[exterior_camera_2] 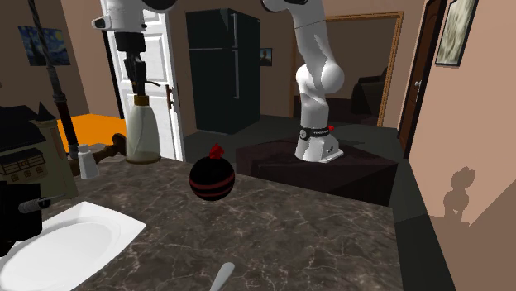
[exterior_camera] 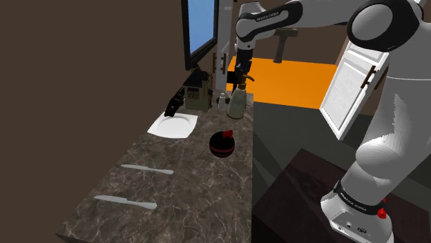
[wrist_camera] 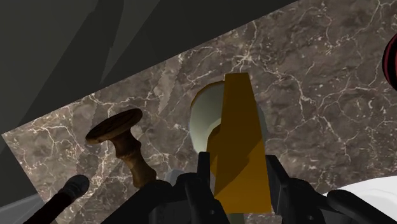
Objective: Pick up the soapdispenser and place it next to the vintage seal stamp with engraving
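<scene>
The soap dispenser (exterior_camera: pixel 237 101) is a pale bottle with a brown-orange pump top, upright at the far end of the marble counter (exterior_camera: pixel 186 186). My black gripper (exterior_camera: pixel 242 69) comes straight down on its pump. In the wrist view the fingers (wrist_camera: pixel 275 175) clasp the orange pump head (wrist_camera: pixel 238 143), with the pale bottle body (wrist_camera: pixel 205 118) below. From the second exterior view the gripper (exterior_camera_2: pixel 135 70) holds the dispenser (exterior_camera_2: pixel 142 128), whose base is at counter level. The wooden seal stamp (wrist_camera: pixel 124 143) lies on its side close beside the bottle, also seen as the brown stamp (exterior_camera_2: pixel 107 151).
A black ball with a red top (exterior_camera: pixel 222 143) sits mid-counter, a white square plate (exterior_camera: pixel 173 125) beside it. Two knives (exterior_camera: pixel 146 169) lie nearer the front. A small shaker (exterior_camera_2: pixel 87 161) stands by the stamp. The counter edge runs just right of the dispenser in the shoulder view.
</scene>
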